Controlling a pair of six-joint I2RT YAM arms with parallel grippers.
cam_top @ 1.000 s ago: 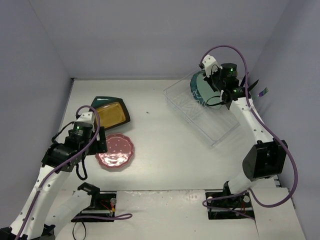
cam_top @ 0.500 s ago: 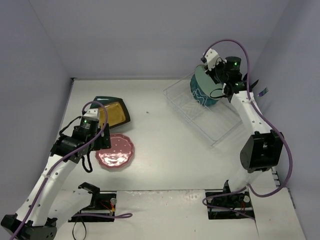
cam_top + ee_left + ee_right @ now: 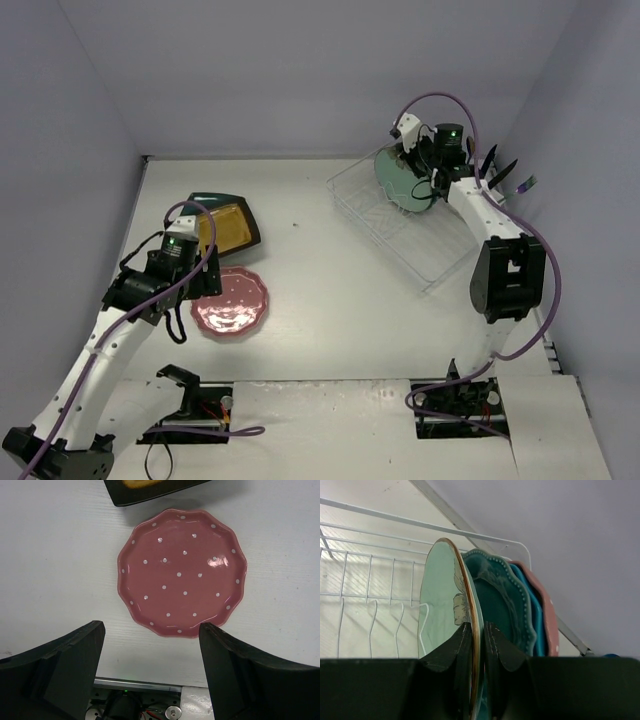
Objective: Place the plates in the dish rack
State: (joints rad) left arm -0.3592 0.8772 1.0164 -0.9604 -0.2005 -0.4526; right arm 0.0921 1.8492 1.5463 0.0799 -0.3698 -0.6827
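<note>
The fingers point(image 3: 505, 652) of the right gripper point(image 3: 479, 630) are pinched shut on the rim of the mint plate point(image 3: 442, 595). It stands upright in the dish rack point(image 3: 420, 240), and three more plates stand on edge just beside it at its 3 o'clock. The rack sits at the table's 2 o'clock.

The left gripper point(image 3: 151, 626) has its fingers spread wide and holds nothing. It hovers over the pink dotted plate point(image 3: 182, 572), which lies flat at the table's 8 o'clock. The mustard-yellow dish point(image 3: 222, 228) lies at the pink plate's 12 o'clock.

Pale lavender walls point(image 3: 300, 80) encl. white tabletop point(image 3: 320, 300), even light.
</note>
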